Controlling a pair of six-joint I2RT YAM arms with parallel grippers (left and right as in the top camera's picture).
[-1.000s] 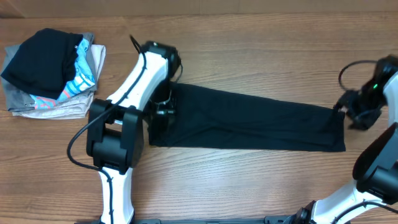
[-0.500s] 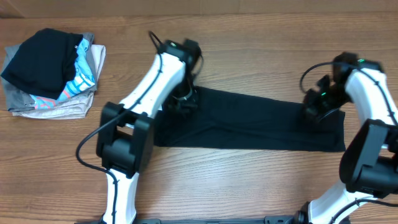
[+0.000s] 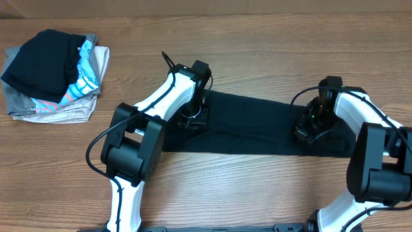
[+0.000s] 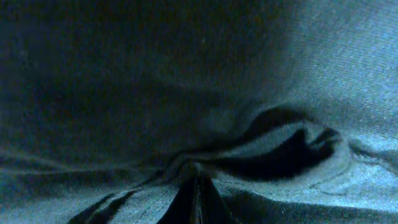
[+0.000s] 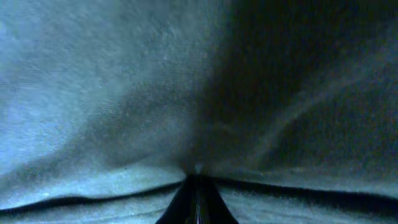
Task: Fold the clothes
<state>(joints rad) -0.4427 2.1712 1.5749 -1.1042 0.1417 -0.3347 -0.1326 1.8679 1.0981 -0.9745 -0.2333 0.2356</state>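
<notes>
Now the shirt (image 3: 257, 125) is lying as a long, narrow black band across the middle of the worktop (image 3: 257, 51), running from left of centre to the right side of the overhead frame. The left tool (image 3: 192, 117) is pressing down on the band near its left end, around the middle of its width. Its jaws are closed tight and pinching a puckered ridge of cloth, which is bunching at the fingertips (image 4: 186, 211) in the left wrist view. The right tool (image 3: 308, 131) is sitting on the band toward its right end, jaws likewise closed, with a thin fold of fabric meeting its fingertips (image 5: 186, 211). Well apart, in the upper left of the overhead frame, a pile (image 3: 51, 77) of folded garments is resting, a black one over turquoise-patterned and grey ones.
</notes>
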